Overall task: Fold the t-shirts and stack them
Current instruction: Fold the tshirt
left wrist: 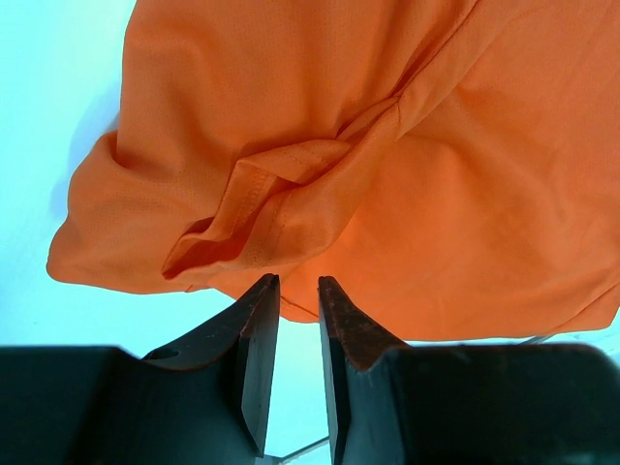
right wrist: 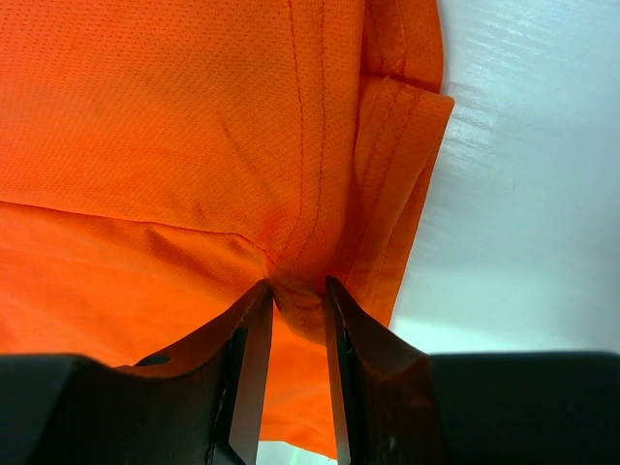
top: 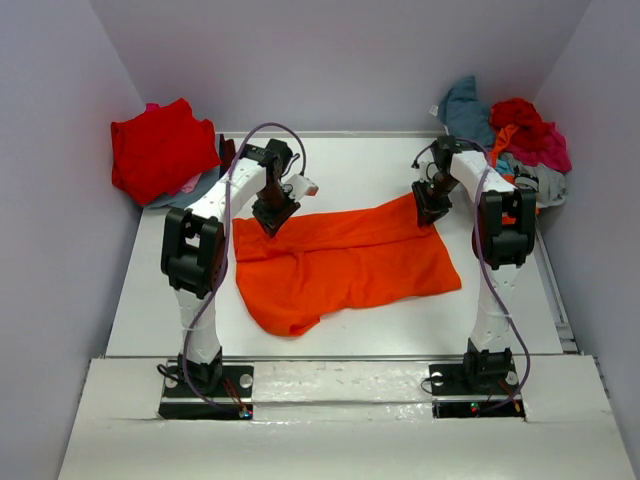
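One orange t-shirt (top: 350, 265) logged. We see the right gripper (right wrist: 298, 291) clamping its seam between the tips; left gripper (left wrist: 298, 286), cloth just ahead: cannot tell.

White table (top: 150, 300), pale lavender walls (top: 330, 50) on three sides, even light.

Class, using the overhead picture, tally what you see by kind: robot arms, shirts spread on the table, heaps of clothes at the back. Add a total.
Robot arms: 2 (left arm, right arm)
Spread shirts: 1 (orange t-shirt)
Heaps of clothes: 2 (left heap, right heap)
Total: 5
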Controlling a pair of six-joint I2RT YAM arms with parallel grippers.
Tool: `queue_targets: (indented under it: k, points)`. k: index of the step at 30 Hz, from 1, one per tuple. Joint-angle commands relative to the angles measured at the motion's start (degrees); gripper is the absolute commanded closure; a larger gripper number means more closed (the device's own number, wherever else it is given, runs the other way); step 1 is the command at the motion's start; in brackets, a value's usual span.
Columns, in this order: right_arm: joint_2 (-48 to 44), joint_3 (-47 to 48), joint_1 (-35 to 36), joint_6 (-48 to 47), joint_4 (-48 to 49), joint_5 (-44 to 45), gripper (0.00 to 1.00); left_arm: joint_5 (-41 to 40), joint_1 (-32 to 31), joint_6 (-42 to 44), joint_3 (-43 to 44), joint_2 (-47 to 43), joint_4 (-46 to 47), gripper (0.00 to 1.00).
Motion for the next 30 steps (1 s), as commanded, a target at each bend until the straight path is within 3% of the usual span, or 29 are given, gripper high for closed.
queue_targets:
  k: [1,30]
  points:
    - [-3.47,-0.43,0.47,-0.13,0.32,-0.15,0.67,1.11,-0.28,0.79,-0.3,-0.68,-0.69,0.66]
    - [-0.65,3.52,1.53,0.31,1.55,-1.47,0.66,1.64,-0.28,0.53,-2.14,-1.47,-0.16,0.66]
